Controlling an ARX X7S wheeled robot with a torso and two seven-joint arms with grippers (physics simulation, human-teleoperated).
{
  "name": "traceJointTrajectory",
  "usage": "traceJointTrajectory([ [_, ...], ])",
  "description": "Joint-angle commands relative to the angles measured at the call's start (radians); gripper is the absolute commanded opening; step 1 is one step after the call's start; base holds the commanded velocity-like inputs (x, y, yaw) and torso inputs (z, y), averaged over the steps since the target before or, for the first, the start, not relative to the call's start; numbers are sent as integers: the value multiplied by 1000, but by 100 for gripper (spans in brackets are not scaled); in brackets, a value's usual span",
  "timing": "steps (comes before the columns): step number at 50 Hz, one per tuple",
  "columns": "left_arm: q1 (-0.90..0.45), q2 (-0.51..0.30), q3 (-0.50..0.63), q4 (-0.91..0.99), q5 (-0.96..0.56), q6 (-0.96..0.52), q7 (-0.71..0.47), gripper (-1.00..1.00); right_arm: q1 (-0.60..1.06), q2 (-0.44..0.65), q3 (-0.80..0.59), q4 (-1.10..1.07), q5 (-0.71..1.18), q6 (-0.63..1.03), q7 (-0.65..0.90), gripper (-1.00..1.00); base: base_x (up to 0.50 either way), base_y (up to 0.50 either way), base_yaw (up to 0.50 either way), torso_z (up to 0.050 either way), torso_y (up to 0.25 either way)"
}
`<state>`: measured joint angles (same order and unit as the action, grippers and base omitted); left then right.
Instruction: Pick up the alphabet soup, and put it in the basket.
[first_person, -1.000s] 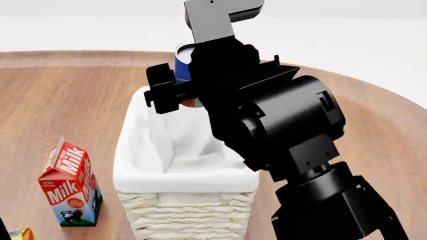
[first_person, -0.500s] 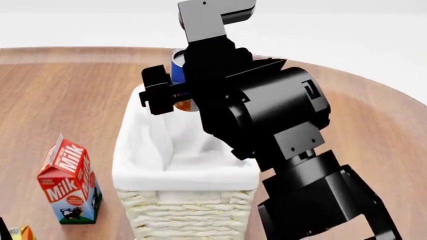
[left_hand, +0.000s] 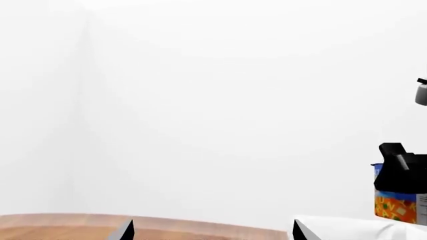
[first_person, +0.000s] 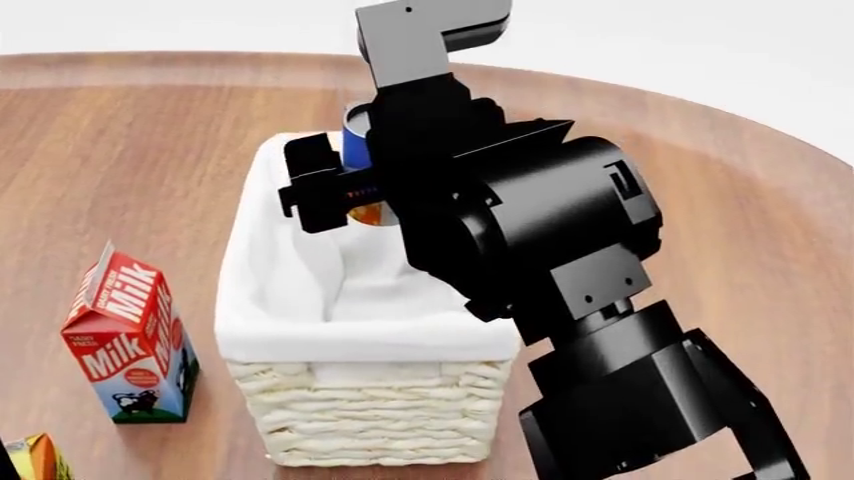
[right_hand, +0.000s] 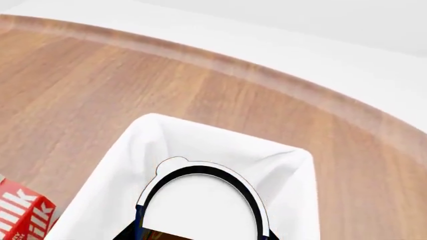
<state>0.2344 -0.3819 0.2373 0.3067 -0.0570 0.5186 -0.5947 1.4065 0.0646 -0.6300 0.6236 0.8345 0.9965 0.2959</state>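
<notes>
The alphabet soup can (first_person: 356, 137), blue with an orange label, hangs over the far end of the basket (first_person: 374, 415), a cream wicker basket with a white cloth lining. My right gripper (first_person: 363, 188) is shut on the can from the sides. In the right wrist view the can's white top (right_hand: 200, 205) fills the space between the jaws, with the basket's lining (right_hand: 167, 135) below it. The left wrist view shows the can (left_hand: 397, 206) at the far right. My left gripper (left_hand: 212, 233) is open and empty, away from the basket.
A red and white milk carton (first_person: 127, 340) stands on the wooden table (first_person: 120, 170) left of the basket, and also shows in the right wrist view (right_hand: 20, 215). A small orange carton (first_person: 34, 460) sits at the front left corner. My right arm hides the basket's right side.
My right gripper has shifted slightly left with the can, staying over the basket's far end. The head view has tilted down, so more of the table shows.
</notes>
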Motion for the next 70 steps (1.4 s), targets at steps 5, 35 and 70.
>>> traceJointTrajectory([
  [5, 4, -4, -3, 1, -2, 11, -6, 100, 14, 1, -6, -13, -10, -4, -7, -100, 0, 0, 1, 4, -42],
  [35, -4, -2, 2, -4, 21, -4, -19, 100, 11, 7, -32, -40, 14, -3, 3, -100, 0, 0, 0, 4, -112],
  [70, -5, -15, 12, -8, -20, 21, -12, 100, 17, 37, -59, -124, 26, -9, 52, 100, -1, 0, 0, 2, -64],
])
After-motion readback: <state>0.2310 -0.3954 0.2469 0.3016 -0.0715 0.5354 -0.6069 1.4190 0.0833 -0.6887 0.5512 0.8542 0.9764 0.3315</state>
